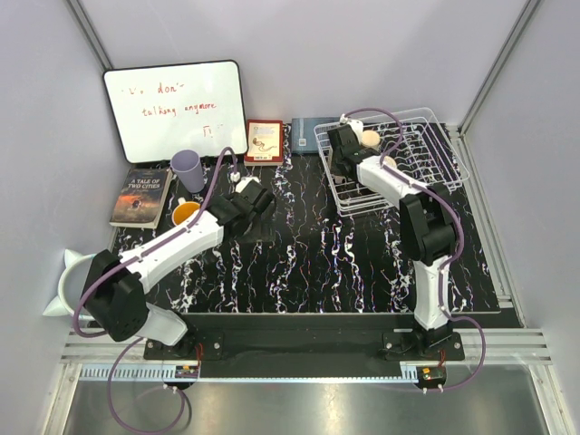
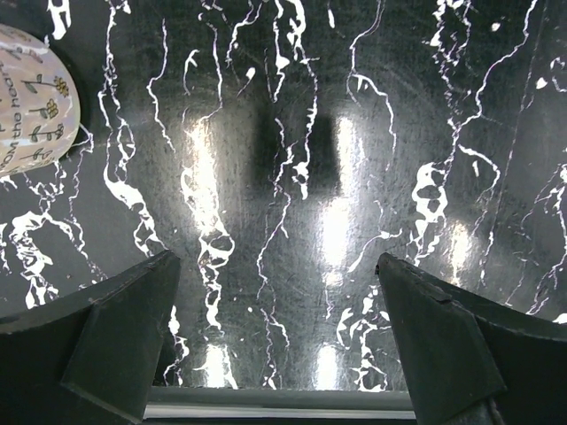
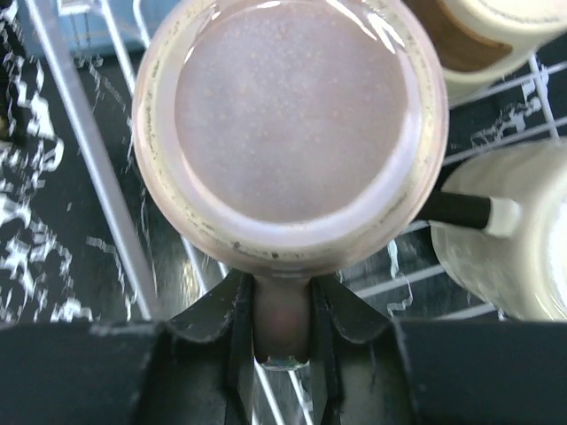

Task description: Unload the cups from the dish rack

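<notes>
Handle of pink cup (image 3: 292, 124) pinched tight in right gripper (image 3: 282, 305), cup sitting in dish rack (image 3: 89, 168) just beside cream cups (image 3: 505, 239). Lift straight up, clear the wires, don't bump neighbours. Left gripper (image 2: 275, 266) wide apart, empty, over black mat (image 2: 292, 106).

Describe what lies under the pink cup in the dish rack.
Around the pink cup, white dish rack wires and the marbled black mat show below. Its frosted base hides whatever is directly underneath.

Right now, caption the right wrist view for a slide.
Right hand grips the handle of a pink cup in the rack, cream cups beside it.
</notes>
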`<action>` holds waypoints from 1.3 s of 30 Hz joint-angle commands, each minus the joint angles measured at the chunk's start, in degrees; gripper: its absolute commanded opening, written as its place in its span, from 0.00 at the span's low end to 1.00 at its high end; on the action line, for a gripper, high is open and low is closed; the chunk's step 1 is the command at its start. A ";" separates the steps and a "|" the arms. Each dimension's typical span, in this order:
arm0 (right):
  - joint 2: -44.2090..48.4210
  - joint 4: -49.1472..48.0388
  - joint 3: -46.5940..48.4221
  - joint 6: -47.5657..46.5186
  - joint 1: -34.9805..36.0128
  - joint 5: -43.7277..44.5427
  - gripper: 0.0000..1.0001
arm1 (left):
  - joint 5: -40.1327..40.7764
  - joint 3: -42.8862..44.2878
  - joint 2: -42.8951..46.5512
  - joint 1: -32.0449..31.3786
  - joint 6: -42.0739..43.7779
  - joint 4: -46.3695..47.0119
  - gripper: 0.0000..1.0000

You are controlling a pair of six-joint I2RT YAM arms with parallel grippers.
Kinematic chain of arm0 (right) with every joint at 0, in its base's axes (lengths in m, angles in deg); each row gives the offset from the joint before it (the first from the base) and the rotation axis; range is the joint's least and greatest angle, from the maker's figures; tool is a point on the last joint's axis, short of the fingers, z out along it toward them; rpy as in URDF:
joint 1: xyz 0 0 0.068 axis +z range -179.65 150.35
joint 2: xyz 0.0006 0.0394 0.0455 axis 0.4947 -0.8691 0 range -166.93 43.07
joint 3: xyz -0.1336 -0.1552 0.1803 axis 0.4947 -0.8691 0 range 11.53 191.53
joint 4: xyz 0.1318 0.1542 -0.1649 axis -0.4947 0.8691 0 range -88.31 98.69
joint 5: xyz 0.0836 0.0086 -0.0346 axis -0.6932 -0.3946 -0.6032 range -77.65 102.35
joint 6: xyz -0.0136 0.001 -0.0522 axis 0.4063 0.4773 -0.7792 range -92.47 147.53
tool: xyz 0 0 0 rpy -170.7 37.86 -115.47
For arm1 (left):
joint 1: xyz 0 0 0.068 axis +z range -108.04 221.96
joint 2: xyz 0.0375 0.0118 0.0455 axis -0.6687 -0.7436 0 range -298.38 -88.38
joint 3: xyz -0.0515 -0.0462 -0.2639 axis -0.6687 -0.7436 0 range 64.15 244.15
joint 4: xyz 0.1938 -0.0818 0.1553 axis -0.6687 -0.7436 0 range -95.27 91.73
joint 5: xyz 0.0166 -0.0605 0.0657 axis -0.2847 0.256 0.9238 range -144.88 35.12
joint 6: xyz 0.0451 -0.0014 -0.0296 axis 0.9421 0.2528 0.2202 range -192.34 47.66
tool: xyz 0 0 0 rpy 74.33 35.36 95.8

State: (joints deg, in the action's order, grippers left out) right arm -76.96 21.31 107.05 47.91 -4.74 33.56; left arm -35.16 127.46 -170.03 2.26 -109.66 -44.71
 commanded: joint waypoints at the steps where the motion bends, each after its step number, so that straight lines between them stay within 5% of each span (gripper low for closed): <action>1: 11.55 -0.19 0.80 0.27 0.23 -2.92 0.00 | -0.65 4.01 -1.14 -0.20 -0.21 2.93 0.99; 11: 23.69 3.76 1.77 1.76 -0.03 -4.69 0.00 | -0.39 9.11 -2.90 0.06 -1.52 4.68 0.99; 16: 32.91 2.54 -5.42 10.36 -5.30 -15.13 0.00 | -6.26 9.29 -1.06 3.13 -3.81 11.00 0.99; 19: 39.85 -7.72 -16.39 16.69 -9.78 -27.33 0.00 | -18.46 2.72 2.54 7.51 -8.19 24.33 0.98; 23: 44.96 -20.47 -29.22 24.25 -14.18 -42.02 0.00 | -37.52 -10.91 6.15 11.92 -22.40 58.81 0.96; 29: 50.24 -42.44 -42.95 38.40 -15.59 -53.46 0.00 | -48.98 -17.16 1.15 12.90 -35.17 91.71 0.96; 33: 51.56 -54.92 -49.11 48.43 -15.68 -56.02 0.00 | -50.22 -16.29 -3.24 12.72 -39.93 100.21 0.94; 39: 52.70 -54.86 -51.40 49.67 -15.59 -57.59 0.00 | -51.19 -10.58 -6.85 10.97 -38.71 98.56 0.87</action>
State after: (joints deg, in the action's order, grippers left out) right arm -28.90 -17.32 54.05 92.87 -20.50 -19.25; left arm -83.22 111.94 -175.04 14.44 -147.23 45.96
